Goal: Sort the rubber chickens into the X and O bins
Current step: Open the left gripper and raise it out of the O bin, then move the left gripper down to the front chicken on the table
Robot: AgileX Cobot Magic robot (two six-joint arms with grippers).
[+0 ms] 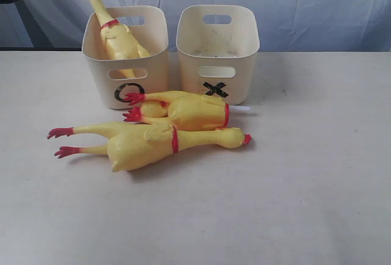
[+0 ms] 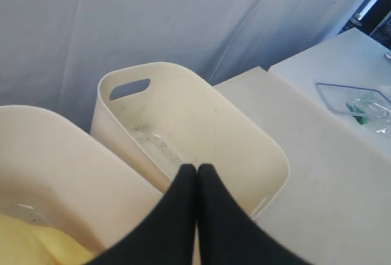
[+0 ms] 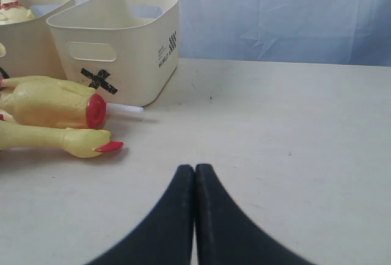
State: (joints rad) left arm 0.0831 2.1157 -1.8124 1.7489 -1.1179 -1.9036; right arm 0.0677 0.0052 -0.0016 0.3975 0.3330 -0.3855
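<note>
One rubber chicken (image 1: 119, 36) stands tilted in the O bin (image 1: 125, 57), neck up toward the dark left arm at the top left. Two more lie on the table before the bins: a headless one (image 1: 183, 110) near the X bin (image 1: 217, 48), and a whole one (image 1: 153, 143) in front of it. My left gripper (image 2: 197, 167) is shut and empty, by the head of the chicken in the O bin; a yellow patch of the chicken (image 2: 30, 243) shows in the near bin. My right gripper (image 3: 194, 168) is shut and empty over bare table, right of the lying chickens (image 3: 52, 101) and the X bin (image 3: 122, 39).
A white stub (image 1: 241, 111) sticks out of the headless chicken's neck end. A pale blue cloth (image 1: 305, 2) hangs behind the table. In the left wrist view a clear tray (image 2: 357, 99) with green bits lies on a side table.
</note>
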